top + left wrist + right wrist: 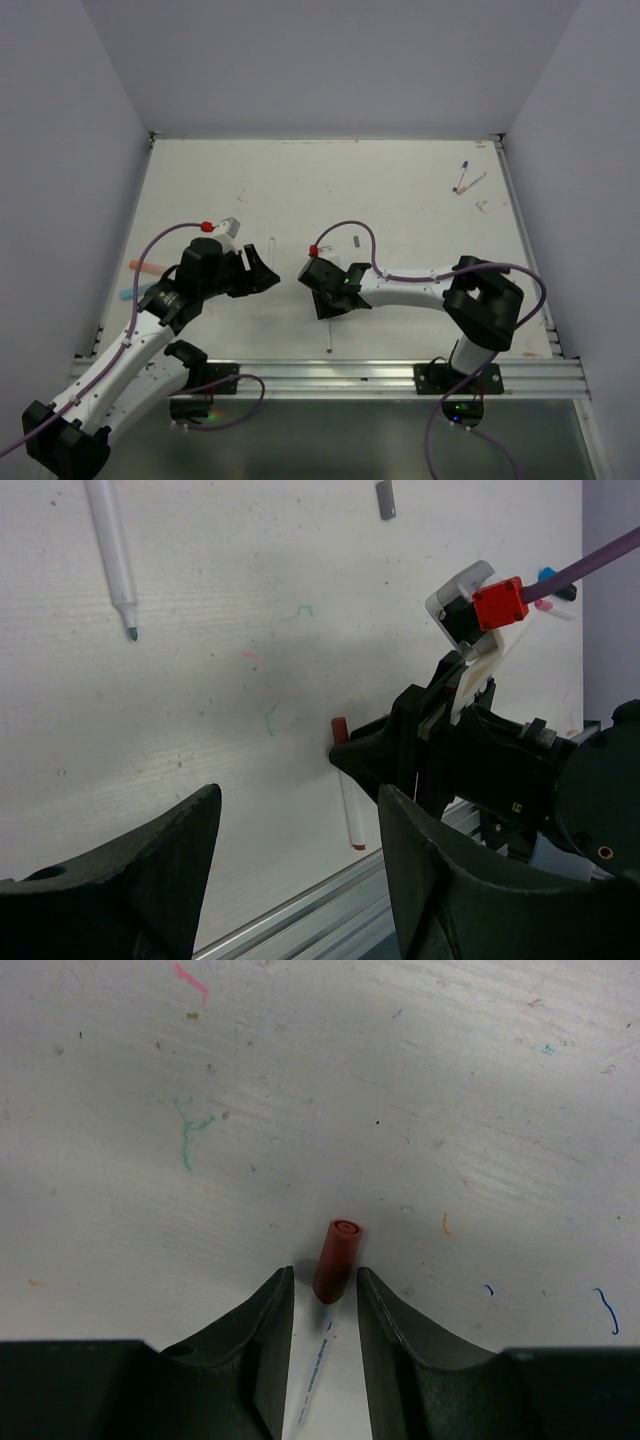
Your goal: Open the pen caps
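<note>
Near the front middle of the bench [450, 1110], a white pen [350, 810] lies flat with its dark red cap [337, 1250] still fitted on the far end. The right pincer [325, 1278] is lowered over it, its two fingers straddling the pen just where the cap meets the barrel. Most of the cap sticks out beyond the fingertips, while the barrel runs back between them. The jaws stand narrowly apart, and a thin strip of bench shows between each finger and the pen, so they are not clamped on it. The left pincer [298, 795] hovers just to the left, facing the right one, with its jaws spread wide and nothing between them. The capped pen lies beyond its fingertips, apart from them. Farther back on the bench, an uncapped pen [113, 550] rests with its coloured tip bare. A small grey cap [386, 498] lies by itself behind the right pincer, well apart from both pincers. Faint ink scribbles mark the bench surface around the cap.
</note>
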Robot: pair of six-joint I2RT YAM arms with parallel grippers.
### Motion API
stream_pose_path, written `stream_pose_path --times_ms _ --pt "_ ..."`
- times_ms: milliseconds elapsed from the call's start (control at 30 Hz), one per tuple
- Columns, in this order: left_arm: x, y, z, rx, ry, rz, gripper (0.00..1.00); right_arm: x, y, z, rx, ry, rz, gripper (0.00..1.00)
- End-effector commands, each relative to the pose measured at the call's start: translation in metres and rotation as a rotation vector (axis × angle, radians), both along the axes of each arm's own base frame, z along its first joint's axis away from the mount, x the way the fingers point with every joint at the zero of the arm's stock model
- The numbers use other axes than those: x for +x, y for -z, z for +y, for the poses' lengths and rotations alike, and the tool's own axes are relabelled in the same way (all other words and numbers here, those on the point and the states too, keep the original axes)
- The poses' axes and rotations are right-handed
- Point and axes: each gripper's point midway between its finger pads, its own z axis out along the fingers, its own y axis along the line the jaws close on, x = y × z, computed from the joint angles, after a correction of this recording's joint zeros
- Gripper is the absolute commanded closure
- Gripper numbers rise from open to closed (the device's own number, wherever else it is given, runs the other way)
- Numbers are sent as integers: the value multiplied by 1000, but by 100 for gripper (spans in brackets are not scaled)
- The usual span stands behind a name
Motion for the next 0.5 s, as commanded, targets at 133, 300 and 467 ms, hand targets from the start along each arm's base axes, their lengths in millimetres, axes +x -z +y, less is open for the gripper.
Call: stream_pose_path --times_ms 133,300,467 --pt "-6 -5 -3 -9 39 -7 33 12 5 6 30 46 -4 67" --pt "-6 -3 -3 -9 39 -3 33 11 12 8 25 46 18 75" --pt "-11 -3 -3 -10 58 -6 33 9 15 6 23 55 21 100"
